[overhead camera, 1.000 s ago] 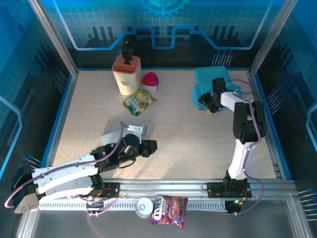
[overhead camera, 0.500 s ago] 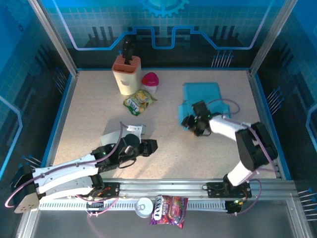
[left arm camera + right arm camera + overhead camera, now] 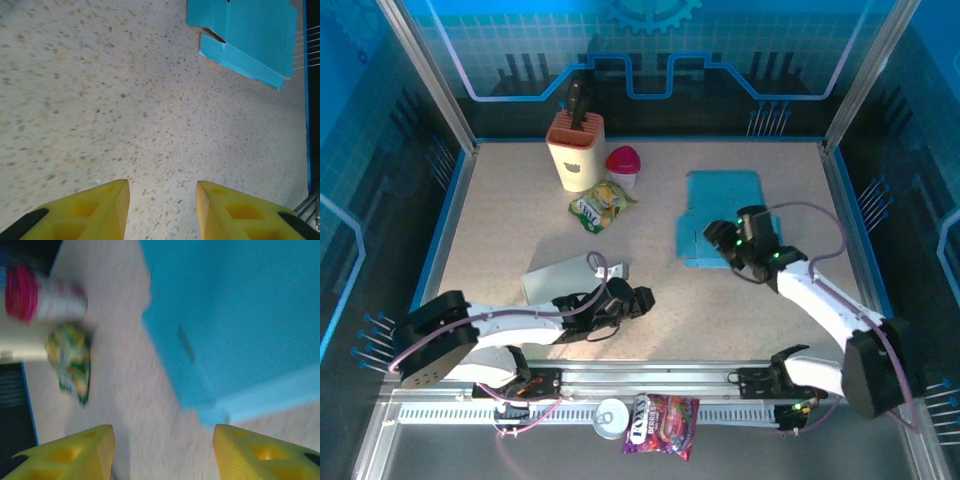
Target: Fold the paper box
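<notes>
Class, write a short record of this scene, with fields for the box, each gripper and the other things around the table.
Box: blue paper box, lying mostly flat, not folded up, right of centre
Right arm: right gripper open, empty, at the box's near edge
Left arm: left gripper open, empty, low over the bare table, apart from the box
Far left: beige holder, pink-lidded jar, green packet
Front rail: can, sweets bag
</notes>
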Robot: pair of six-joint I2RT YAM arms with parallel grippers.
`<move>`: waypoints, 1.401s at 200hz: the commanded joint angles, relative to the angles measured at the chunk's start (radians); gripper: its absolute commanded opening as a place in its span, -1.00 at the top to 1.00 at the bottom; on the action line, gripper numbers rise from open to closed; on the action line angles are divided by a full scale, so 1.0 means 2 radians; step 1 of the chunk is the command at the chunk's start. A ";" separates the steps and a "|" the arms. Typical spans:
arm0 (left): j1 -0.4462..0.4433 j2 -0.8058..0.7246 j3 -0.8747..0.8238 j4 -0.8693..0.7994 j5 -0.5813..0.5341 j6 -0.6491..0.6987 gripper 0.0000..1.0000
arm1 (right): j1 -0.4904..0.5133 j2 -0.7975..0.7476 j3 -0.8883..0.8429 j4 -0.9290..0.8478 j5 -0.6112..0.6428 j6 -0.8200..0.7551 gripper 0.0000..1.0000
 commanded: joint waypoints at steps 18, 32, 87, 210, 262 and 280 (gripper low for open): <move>-0.003 0.048 0.042 0.082 -0.019 -0.026 0.19 | -0.093 0.164 0.119 -0.048 -0.061 -0.107 -0.09; -0.003 0.057 0.049 0.088 -0.022 -0.030 0.19 | -0.097 0.216 0.148 -0.072 -0.056 -0.112 -0.09; -0.004 0.060 0.046 0.087 -0.052 -0.063 0.13 | -0.043 0.242 0.108 -0.049 -0.079 -0.057 -0.10; -0.004 0.151 -0.031 0.229 -0.080 -0.243 0.12 | 0.075 0.053 -0.048 0.015 0.007 0.083 -0.11; -0.016 0.165 -0.031 0.228 -0.088 -0.294 0.14 | 0.040 0.114 -0.036 0.044 -0.033 0.043 -0.09; -0.021 0.157 -0.036 0.228 -0.096 -0.301 0.16 | 0.039 0.136 -0.042 0.062 -0.045 0.040 -0.09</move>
